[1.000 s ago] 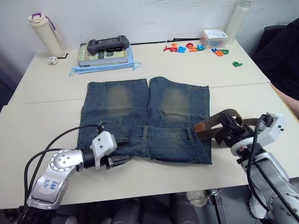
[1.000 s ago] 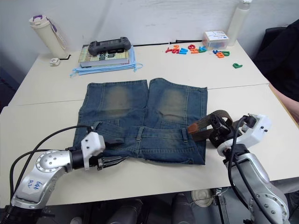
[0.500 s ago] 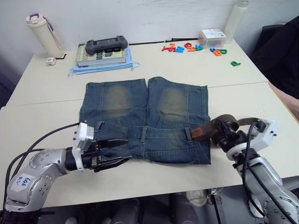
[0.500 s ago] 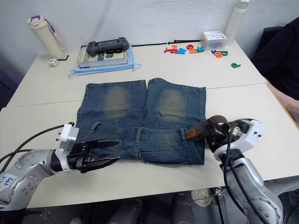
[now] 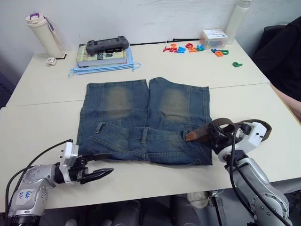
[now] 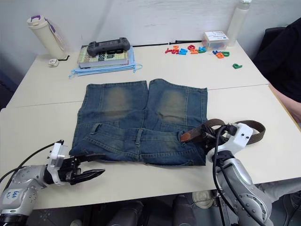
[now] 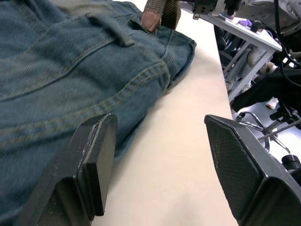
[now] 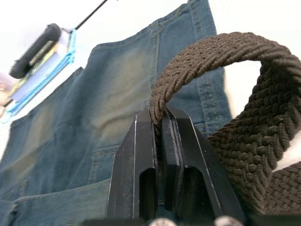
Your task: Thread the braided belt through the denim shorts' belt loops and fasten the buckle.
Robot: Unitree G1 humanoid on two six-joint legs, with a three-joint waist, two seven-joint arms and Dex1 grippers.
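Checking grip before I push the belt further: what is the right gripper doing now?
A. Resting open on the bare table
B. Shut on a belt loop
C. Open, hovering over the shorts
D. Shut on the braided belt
D: in the right wrist view the right gripper has its jaws closed on the braided belt, which loops up out of them, with the denim shorts lying beyond.

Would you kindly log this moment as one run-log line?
left hand: open, beside denim shorts | right hand: shut on braided belt | tan belt end: at waistband's right edge
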